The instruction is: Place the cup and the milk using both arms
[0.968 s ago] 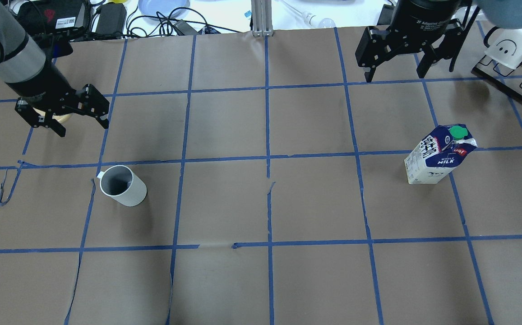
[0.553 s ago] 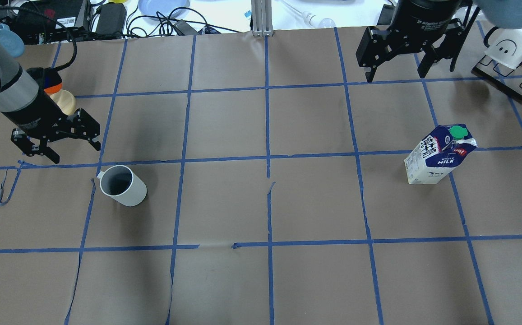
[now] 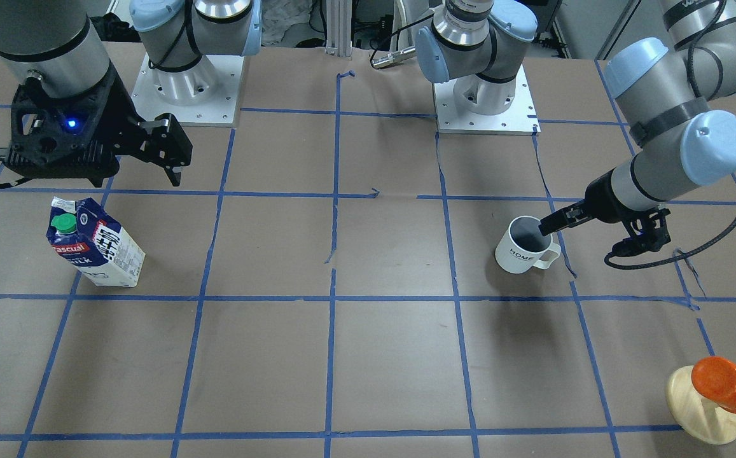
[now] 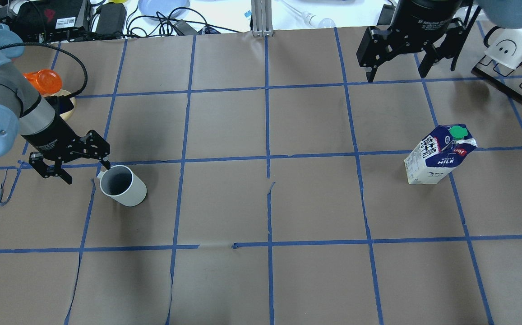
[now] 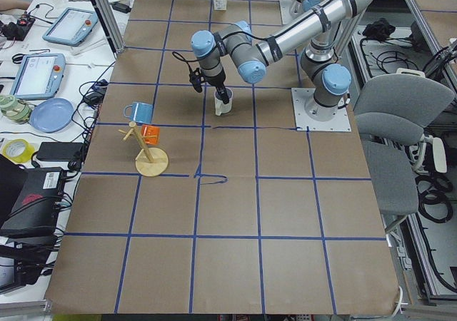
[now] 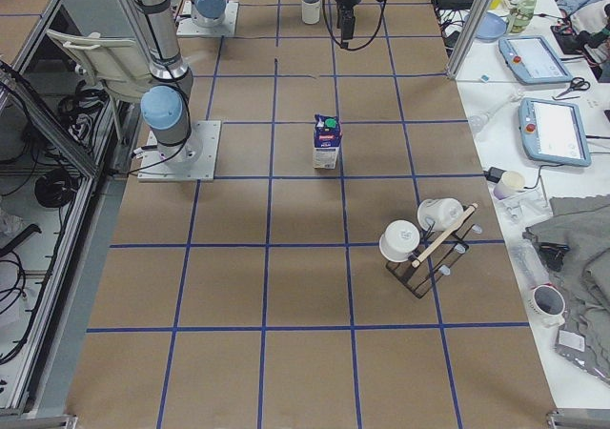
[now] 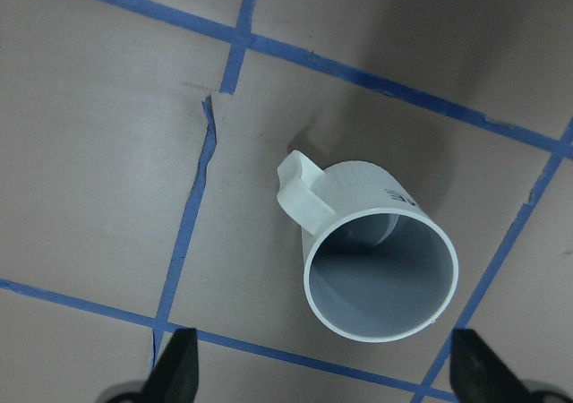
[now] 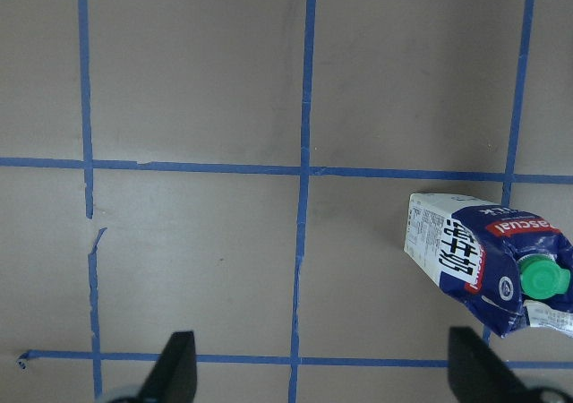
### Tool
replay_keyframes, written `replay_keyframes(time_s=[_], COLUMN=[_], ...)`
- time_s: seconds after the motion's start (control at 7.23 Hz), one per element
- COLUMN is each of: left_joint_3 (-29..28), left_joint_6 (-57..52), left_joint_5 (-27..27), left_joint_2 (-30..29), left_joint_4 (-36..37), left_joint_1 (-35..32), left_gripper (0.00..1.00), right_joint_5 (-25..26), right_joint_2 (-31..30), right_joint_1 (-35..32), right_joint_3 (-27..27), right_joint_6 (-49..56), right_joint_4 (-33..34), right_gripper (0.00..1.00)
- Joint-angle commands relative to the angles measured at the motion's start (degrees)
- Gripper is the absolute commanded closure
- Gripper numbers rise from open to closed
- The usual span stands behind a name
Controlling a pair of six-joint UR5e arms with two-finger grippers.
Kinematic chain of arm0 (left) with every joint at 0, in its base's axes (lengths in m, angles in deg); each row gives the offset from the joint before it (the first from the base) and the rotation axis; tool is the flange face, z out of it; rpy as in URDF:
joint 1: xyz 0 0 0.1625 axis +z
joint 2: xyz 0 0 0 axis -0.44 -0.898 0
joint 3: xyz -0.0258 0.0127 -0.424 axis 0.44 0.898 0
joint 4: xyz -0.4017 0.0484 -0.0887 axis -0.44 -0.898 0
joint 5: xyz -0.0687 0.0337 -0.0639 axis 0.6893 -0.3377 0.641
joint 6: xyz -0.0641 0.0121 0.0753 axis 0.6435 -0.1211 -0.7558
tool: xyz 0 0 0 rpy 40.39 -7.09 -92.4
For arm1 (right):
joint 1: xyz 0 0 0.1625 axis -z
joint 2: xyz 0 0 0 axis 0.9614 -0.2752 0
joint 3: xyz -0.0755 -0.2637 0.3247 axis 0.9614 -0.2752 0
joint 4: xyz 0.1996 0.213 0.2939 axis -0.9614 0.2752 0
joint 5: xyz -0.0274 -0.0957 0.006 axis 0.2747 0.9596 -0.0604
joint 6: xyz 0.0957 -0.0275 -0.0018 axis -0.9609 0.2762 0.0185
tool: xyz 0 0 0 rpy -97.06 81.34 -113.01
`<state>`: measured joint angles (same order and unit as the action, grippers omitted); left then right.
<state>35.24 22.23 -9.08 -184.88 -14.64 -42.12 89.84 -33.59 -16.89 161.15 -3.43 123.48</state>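
Now the left gripper (image 4: 85, 174) hangs wide open above the cup (image 4: 123, 186), on its handle side. The cup looks hard, smooth and easy to break, so pinching its rim wall seems best. Far from the cup, the right gripper (image 4: 396, 74) is spread open too, and the light, squashy milk (image 4: 439, 155) stands there untouched.

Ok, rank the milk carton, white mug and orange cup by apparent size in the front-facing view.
Largest: milk carton
Then: white mug and orange cup, about alike; the orange cup is nearer the camera.
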Motion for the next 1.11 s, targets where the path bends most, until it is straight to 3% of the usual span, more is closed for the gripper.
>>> replay_keyframes(time_s=[0.0, 0.41, 0.69, 0.83, 0.97], left_joint_3=[0.87, 3.59, 3.34, 3.6, 3.6], left_joint_6=[0.35, 0.78, 0.52, 0.96, 2.35], left_joint_5=[-0.08, -0.17, -1.04, -1.05, -0.61], left_joint_2=[-2.3, -2.66, -3.36, -4.23, -5.03], left_joint_4=[1.37, 1.46, 4.95, 5.33, 5.42], left_joint_1=[0.02, 0.02, 0.1, 0.11, 0.11], left_gripper=[0.0, 0.0, 0.0, 0.06, 0.5], right_joint_5=[-0.46, 0.32, 0.15, 0.24, 0.33], right_joint_2=[0.08, 1.05, 1.14, 1.14, 0.96], right_joint_1=[0.04, 2.04, 7.39, 10.55, 14.5], right_joint_3=[-0.49, 0.91, 4.15, 6.7, 9.59], right_joint_6=[-0.2, 0.32, 4.43, 8.81, 15.38], right_joint_4=[0.04, 2.4, 2.49, 3.89, 4.51], right_gripper=[0.0, 0.0, 0.0, 0.0, 0.0])
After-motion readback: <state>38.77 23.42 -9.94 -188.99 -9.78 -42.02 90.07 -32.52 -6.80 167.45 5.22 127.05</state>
